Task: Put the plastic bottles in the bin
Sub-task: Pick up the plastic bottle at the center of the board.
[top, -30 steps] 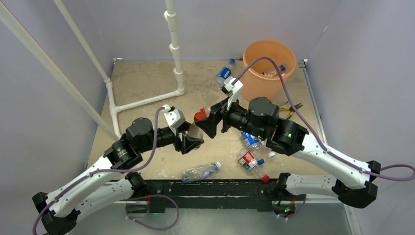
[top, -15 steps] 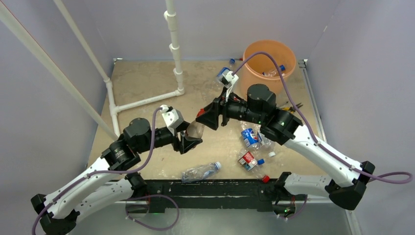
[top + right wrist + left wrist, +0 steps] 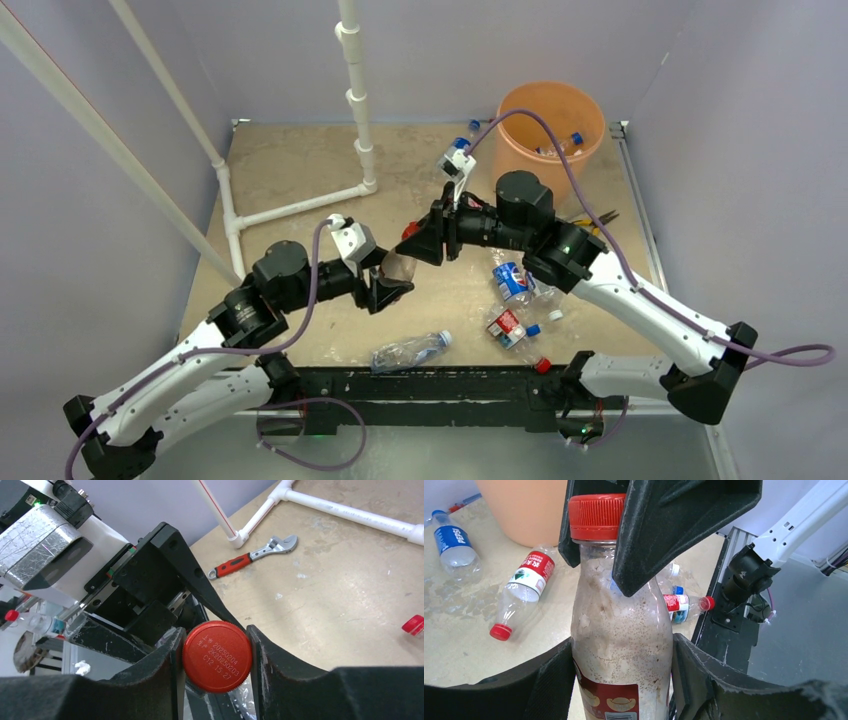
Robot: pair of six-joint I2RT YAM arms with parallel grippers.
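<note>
Above the worktop (image 3: 300, 170), a red-capped bottle (image 3: 621, 645) has its body clenched in the left pincer (image 3: 624, 655), its cap (image 3: 217, 656) pinched by the right pincer (image 3: 215, 665); loose bottles (image 3: 410, 350) lie nearby.

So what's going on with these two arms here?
The left pincer grips a clear bottle around its body, holding it up off the table. The right pincer is clamped on its red cap, so both hold the same bottle. It looks like a handover, though I can't be sure. The orange bin sits far right; more bottles lie about.
</note>
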